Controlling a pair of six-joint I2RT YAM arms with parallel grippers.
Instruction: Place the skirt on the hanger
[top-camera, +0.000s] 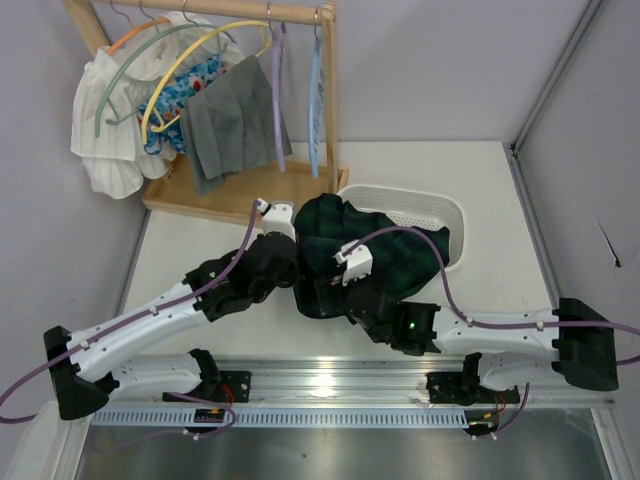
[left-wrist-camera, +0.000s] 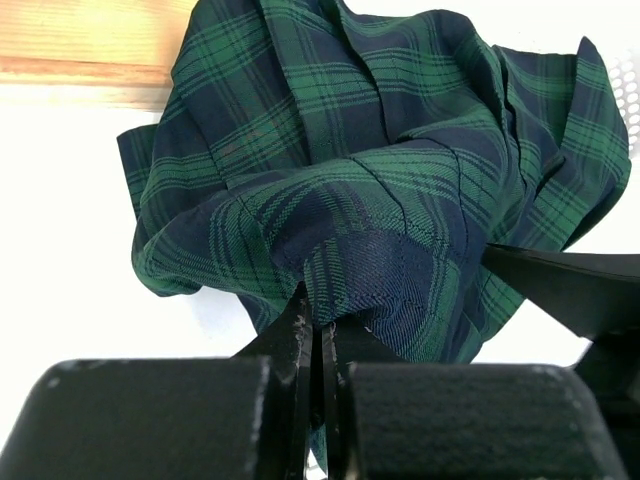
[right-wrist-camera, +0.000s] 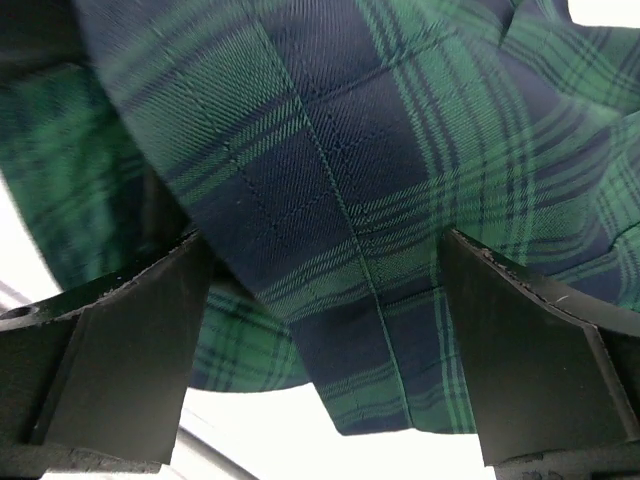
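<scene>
One thin fold is all that secures the skirt, so a lift could slip it free or snag it on the basket. The left gripper is clamped tight on that fold; the right gripper gapes around cloth, gripping nothing. Both arms stretch low to the skirt, held up above the table by the basket, well apart from the hanger.

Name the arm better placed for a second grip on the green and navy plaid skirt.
Right, probably: the right gripper stands open astride the plaid skirt; the left gripper is shut on it.
</scene>
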